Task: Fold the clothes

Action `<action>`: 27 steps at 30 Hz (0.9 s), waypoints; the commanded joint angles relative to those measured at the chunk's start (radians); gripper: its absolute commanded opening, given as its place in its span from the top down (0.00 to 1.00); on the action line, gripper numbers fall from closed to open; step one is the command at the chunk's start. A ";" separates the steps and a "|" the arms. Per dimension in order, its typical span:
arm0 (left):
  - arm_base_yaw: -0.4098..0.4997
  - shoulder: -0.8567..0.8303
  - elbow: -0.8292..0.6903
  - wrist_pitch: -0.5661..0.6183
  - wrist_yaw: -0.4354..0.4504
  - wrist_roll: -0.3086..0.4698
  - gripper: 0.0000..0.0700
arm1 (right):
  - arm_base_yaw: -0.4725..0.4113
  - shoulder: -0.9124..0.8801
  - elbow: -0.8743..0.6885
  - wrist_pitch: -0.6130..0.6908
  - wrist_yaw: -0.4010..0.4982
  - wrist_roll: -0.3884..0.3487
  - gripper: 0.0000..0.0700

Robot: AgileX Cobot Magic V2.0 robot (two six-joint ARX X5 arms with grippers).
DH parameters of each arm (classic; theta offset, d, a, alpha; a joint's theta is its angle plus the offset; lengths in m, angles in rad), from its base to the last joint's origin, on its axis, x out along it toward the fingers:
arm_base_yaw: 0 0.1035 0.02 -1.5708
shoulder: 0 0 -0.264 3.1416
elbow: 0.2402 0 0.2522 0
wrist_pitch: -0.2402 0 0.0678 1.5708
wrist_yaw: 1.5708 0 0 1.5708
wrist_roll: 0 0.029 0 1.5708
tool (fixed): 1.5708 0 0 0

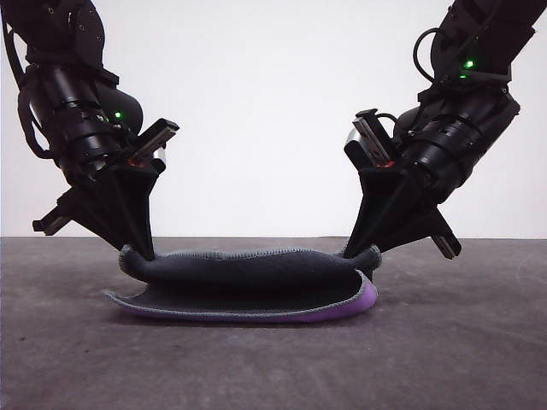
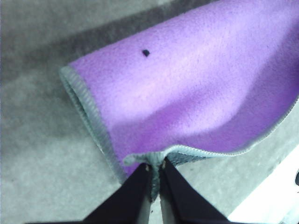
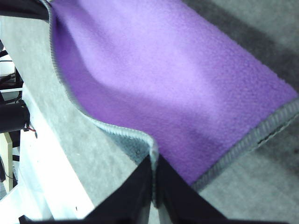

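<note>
While doubled over, purple cloth (image 1: 256,286) shows grey underside, hem pinched.

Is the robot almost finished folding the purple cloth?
Yes, almost. Done: the cloth is doubled over, its top layer arching above the bottom one. In hand: the left gripper and right gripper each pinch a corner of the top layer. Left: laying that layer flat and letting go.
</note>
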 commanded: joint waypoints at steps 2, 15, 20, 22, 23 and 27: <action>-0.005 0.002 0.019 -0.007 0.001 0.013 0.83 | 0.004 0.008 0.019 -0.014 -0.001 -0.020 0.73; 0.008 -0.024 0.019 -0.009 0.001 0.015 0.47 | -0.054 0.001 0.074 -0.112 0.006 -0.070 0.21; 0.027 -0.077 0.019 0.000 0.000 0.014 0.47 | -0.089 -0.011 0.075 -0.152 0.030 -0.083 0.21; 0.036 -0.095 0.019 -0.002 0.000 0.014 0.47 | -0.094 -0.012 0.073 -0.171 0.026 -0.084 0.21; 0.040 -0.104 0.019 -0.004 -0.002 0.014 0.47 | -0.094 -0.012 0.071 -0.181 0.025 -0.084 0.21; 0.059 -0.126 0.019 -0.021 -0.022 0.015 0.47 | -0.089 -0.011 0.046 -0.188 0.021 -0.084 0.21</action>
